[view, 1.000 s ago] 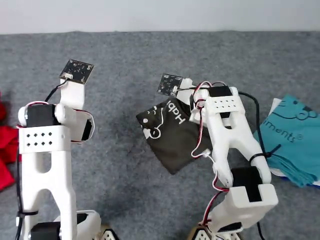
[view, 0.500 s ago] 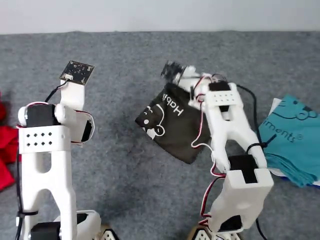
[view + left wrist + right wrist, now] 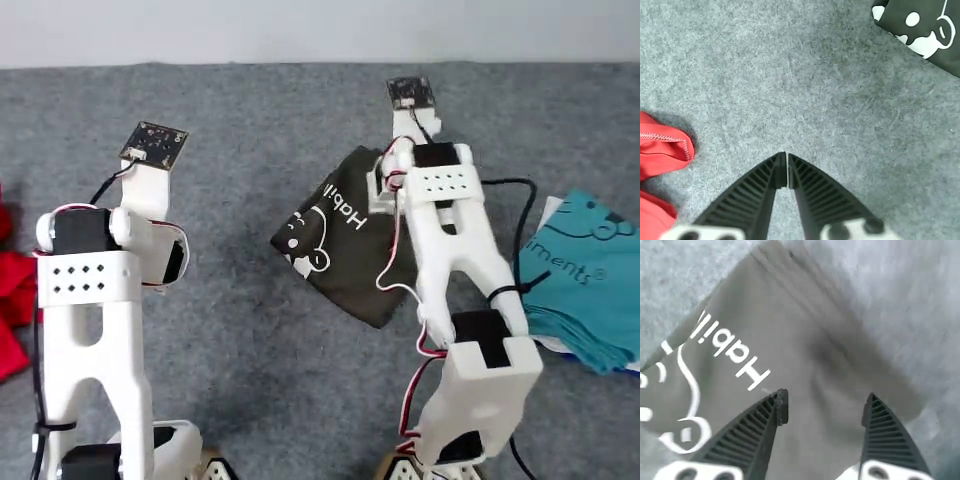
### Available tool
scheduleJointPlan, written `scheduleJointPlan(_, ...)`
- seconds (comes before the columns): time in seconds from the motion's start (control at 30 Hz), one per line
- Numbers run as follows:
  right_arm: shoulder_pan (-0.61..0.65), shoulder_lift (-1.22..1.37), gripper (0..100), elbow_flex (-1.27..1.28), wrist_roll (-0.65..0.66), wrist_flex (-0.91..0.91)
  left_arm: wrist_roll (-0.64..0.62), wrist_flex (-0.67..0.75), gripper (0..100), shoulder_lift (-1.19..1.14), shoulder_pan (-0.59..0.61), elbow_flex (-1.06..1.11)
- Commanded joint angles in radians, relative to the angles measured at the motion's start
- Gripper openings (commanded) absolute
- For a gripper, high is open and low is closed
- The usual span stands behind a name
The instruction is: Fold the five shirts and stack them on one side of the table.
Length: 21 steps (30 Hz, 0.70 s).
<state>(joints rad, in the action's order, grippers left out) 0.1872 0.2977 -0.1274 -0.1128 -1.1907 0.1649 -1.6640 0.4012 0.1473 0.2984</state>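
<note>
The black shirt (image 3: 335, 245) lies folded near the middle of the high view, a bit to the right, flat on the grey table cover (image 3: 250, 350). It has white print on it. My right pincer (image 3: 826, 396) hangs just over this shirt with its two fingers spread wide apart, and nothing is between them. I cannot tell if the tips touch the cloth. My right arm (image 3: 455, 260) hides the right side of the shirt in the high view. A teal shirt (image 3: 590, 280) lies at the right edge of that view. A red shirt (image 3: 12, 300) sits at the left edge. My left pincer (image 3: 787, 161) is over bare grey cover, near the red shirt, and its fingers are pressed together with nothing in them
</note>
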Motion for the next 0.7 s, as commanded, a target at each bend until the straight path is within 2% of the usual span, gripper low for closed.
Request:
scheduleJointPlan(0.0,0.045,-0.114,24.6,-0.057,-0.176,-0.116,0.002,-0.009,1,0.002,-0.005,-0.021)
scheduleJointPlan(0.13,0.085,-0.162,27.3,-0.057,-0.345,-0.226,0.002,-0.008,1,0.0,-0.005,-0.019)
scheduleJointPlan(0.33,0.09,-0.163,47.0,-0.051,-0.577,-0.228,0.002,-0.009,1,0.002,-0.005,-0.019)
scheduleJointPlan(0.5,0.087,-0.079,48.3,-0.051,-0.701,-0.139,0.002,-0.009,1,0.002,0.0,-0.019)
scheduleJointPlan(0.67,0.087,0.059,48.3,-0.051,-0.761,-0.027,0.002,-0.011,1,0.002,0.0,-0.019)
